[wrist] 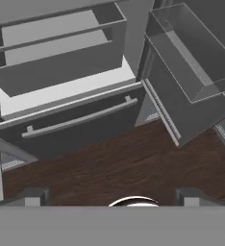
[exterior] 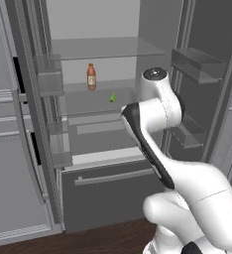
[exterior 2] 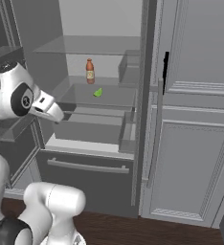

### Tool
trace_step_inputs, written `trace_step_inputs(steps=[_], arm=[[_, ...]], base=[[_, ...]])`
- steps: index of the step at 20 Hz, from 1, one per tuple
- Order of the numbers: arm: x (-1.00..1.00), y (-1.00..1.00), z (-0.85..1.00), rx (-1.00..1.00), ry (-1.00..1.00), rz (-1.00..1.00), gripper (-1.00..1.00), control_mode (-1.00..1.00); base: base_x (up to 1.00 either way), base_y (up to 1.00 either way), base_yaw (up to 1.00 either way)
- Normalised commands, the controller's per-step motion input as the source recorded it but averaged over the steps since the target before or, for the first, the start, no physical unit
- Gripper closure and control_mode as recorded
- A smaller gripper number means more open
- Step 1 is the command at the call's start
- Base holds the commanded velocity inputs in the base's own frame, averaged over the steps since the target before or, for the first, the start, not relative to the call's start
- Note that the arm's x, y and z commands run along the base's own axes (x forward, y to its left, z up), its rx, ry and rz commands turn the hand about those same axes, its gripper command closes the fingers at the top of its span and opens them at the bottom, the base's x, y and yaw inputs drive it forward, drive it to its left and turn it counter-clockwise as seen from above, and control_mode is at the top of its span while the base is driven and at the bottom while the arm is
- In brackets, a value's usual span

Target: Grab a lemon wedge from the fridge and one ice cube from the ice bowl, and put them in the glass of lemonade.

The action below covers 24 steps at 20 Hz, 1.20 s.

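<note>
Gripper: in the hand view the gripper [wrist: 112, 197] is showing its two dark tips at the bottom edge, standing wide apart with nothing between them; it is pointing down at the dark wood floor [wrist: 114, 163] in front of the fridge.

Left base view: the fridge [exterior: 103, 49] is standing with both doors swung open. The lemon wedge [exterior: 113, 97] is lying on a glass shelf, up and deeper in from where the hand is aiming. The orange bottle [exterior: 91, 76] is standing just beyond the wedge, to its left.

Right base view: the wedge [exterior 2: 98, 92] is sitting near the shelf's middle, well apart from the bottle [exterior 2: 89, 71], with open shelf in front of it. The arm's wrist is hanging low by the left door, short of the shelf.

Hand view: the lower drawer [wrist: 76, 120] with its long handle is lying ahead of the tips, and a clear door bin [wrist: 191, 62] is off to the right.

Step in hand: reaching for the wedge, barely begun by my judgement.

Doing it well: the hand is needing to lift and tilt towards the shelf, entering between the shelves without clipping the glass edge or the door bins, keeping clear of the bottle, and closing only once the tips are straddling the tiny wedge.
</note>
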Motion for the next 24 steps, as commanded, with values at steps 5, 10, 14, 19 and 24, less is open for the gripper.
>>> trace_step_inputs(steps=[5,10,14,19,24], arm=[[-0.8,-0.75,-0.22,0.01,0.0,0.03,-1.0,-1.0],[-0.34,-0.33,0.0,0.0,0.01,0.23,-1.0,-1.0],[-0.71,-0.03,0.13,0.05,-0.11,0.22,-1.0,-1.0],[-0.71,0.0,0.19,0.01,-0.07,0.07,-1.0,-1.0],[-0.04,0.0,0.06,0.0,-0.01,0.0,-1.0,-1.0]], base=[[0.0,0.0,0.0],[0.0,0.0,0.0],[0.0,0.0,0.0],[0.0,0.0,0.0],[0.0,0.0,0.0]])
